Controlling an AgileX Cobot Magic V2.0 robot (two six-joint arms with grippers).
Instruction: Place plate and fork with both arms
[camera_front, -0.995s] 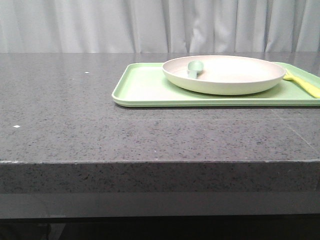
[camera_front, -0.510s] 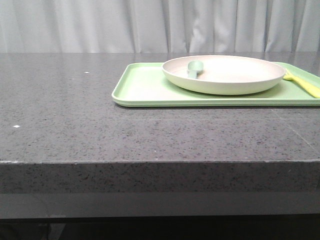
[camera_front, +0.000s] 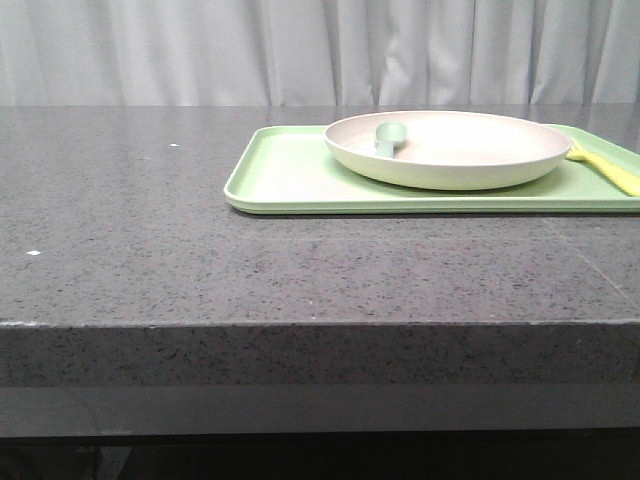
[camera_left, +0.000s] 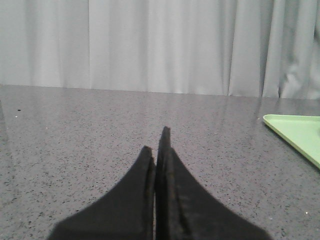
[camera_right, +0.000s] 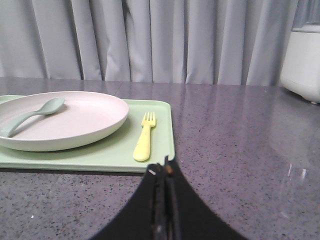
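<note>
A: Front view: we log the round pale pink plastic plate (camera_front: 448, 148) on the flat light-green tray (camera_front: 290, 180), the yellow plastic fork (camera_front: 603, 165) just beside it on the tray.

B: Left wrist view: left gripper (camera_left: 159, 150) pressed together over bare counter.

A: Right wrist view: right gripper (camera_right: 163, 172) pressed together near the fork. This fits both placed and awaiting pickup, so we name no move

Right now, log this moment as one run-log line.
left gripper: shut, empty | right gripper: shut, empty | plate, fork: on tray
</note>
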